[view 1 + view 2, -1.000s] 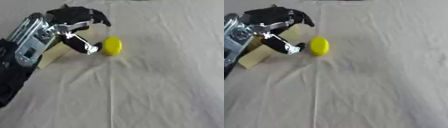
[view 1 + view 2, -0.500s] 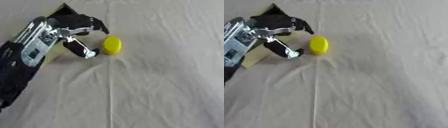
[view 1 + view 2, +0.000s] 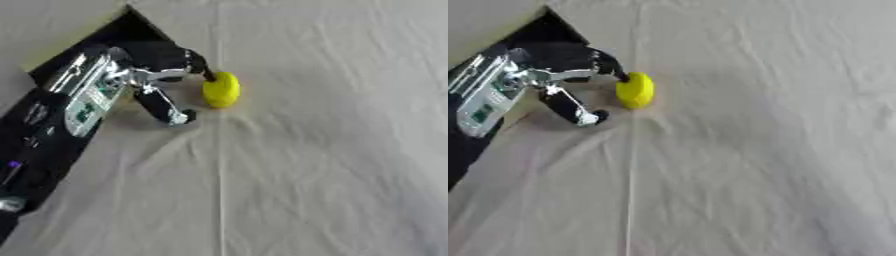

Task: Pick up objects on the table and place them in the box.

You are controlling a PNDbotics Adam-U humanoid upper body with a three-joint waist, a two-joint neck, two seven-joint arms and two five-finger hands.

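A counter (image 3: 332, 165) covered in pale cream cloth fills the view from above, the fabric soft and creased, with one long fold line running down from the middle toward the lower edge and small wrinkles gathered near the centre left. At the upper left corner sits the box (image 3: 131, 27), seen only in part: a tan, cardboard-coloured rim slants across the corner and the inside looks dark; whether anything lies in it cannot be made out. The robot's left arm, black with silver joints and a small green panel on the wrist, comes in from the lower left and reaches up toward that corner, passing over the box's near edge. Its left hand (image 3: 162, 65) is spread, with dark fingers (image 3: 194, 62) gently curved at the top and the thumb (image 3: 166, 107) pointing down toward the cloth. A small yellow object (image 3: 221, 90), smooth and rounded like a flattened oval, lies on the cloth just right of the hand and just outside the box. The tip of one dark finger reaches the object's upper left edge and seems to touch it. The fingers and thumb are not closed round it, and the hand holds nothing.
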